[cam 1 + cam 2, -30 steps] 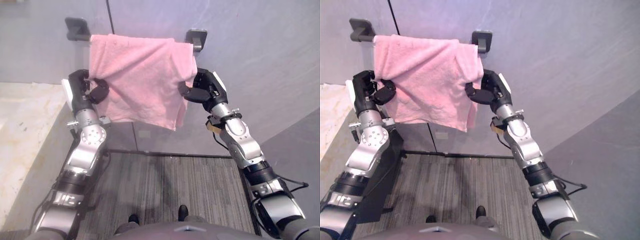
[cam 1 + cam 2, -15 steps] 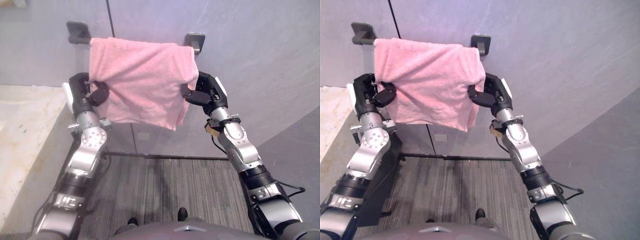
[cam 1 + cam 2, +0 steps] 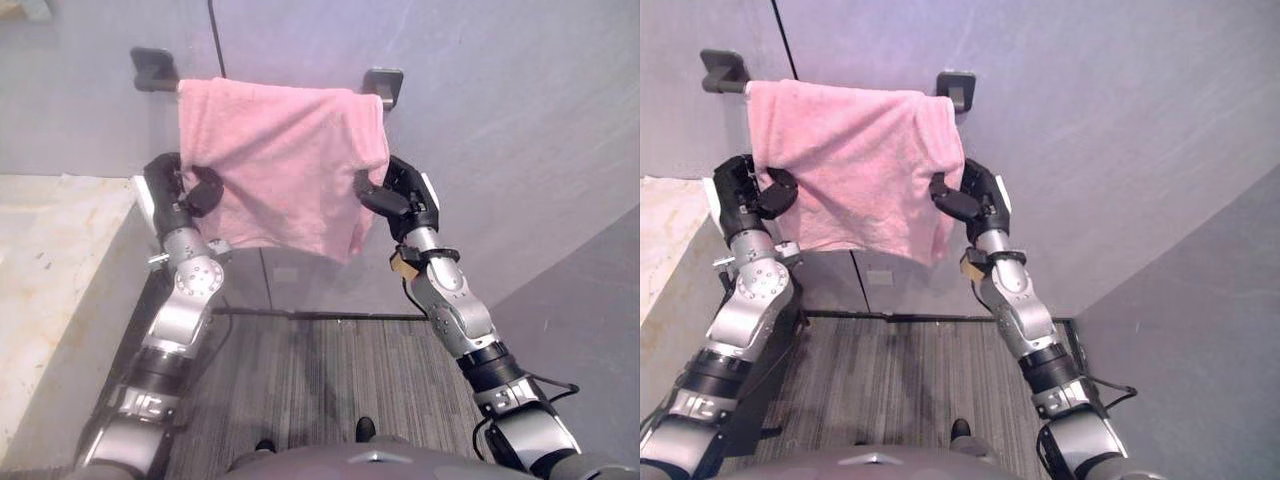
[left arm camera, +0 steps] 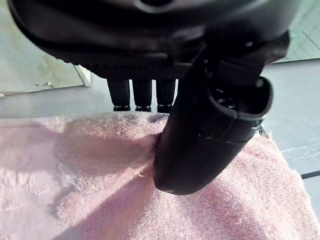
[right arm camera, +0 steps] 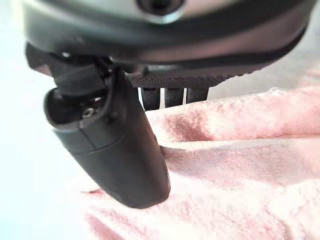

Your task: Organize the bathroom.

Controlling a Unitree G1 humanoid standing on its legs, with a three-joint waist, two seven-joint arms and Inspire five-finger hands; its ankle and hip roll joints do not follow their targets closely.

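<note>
The pink towel (image 3: 285,165) hangs draped over the wall-mounted towel bar (image 3: 160,80), which serves as the landmark; the bar's long axis runs horizontally, left to right, between two dark brackets (image 3: 383,85).

Below the bar's left end, the left hand (image 3: 185,190) pinches the towel's left edge: in the left wrist view the thumb (image 4: 200,135) presses into the cloth against the fingers (image 4: 142,95) behind it.

The towel's lower hem is uneven. It sits higher under the bar's left end and hangs in a bunched fold under the right end.

Below the bar's right end, the right hand (image 3: 395,195) pinches the towel's right edge in the same way, thumb (image 5: 117,150) on the front face and fingers (image 5: 175,96) behind.

Both hands are equally near, each at its own side edge. Judged from this, the next move is to release the towel and leave it hanging on the bar.

No label or writing is legible.
</note>
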